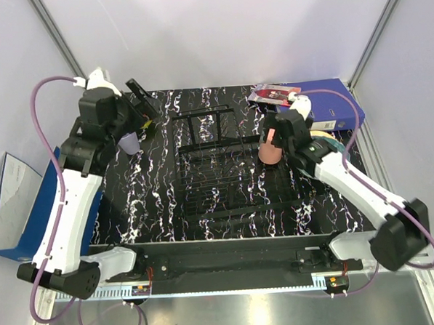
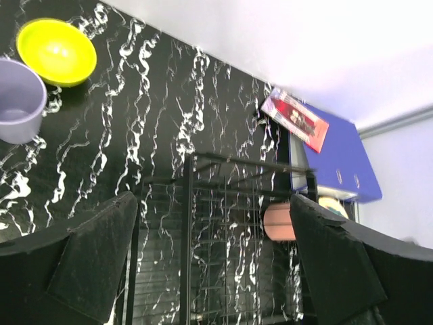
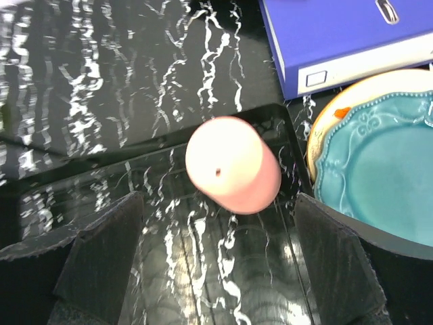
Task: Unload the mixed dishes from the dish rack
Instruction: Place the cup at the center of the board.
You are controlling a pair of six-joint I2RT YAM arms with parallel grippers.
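pink cup (image 3: 233,175) stood inverted at the right edge of the dish rack (image 1: 225,176), directly ahead of the right gripper (image 3: 218,203), jaws apart; left gripper (image 2: 213,203), likewise apart, farther off.

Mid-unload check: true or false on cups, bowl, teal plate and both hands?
The pink cup sits upside down in the dish rack: true.
The left hand holds the lavender cup: false, it is open and empty; the cup stands on the tabletop.
The teal scalloped plate lies outside the rack: true.
The yellow bowl is in the rack: false, it is on the tabletop.
The right hand is shut on the pink cup: false, it is open.
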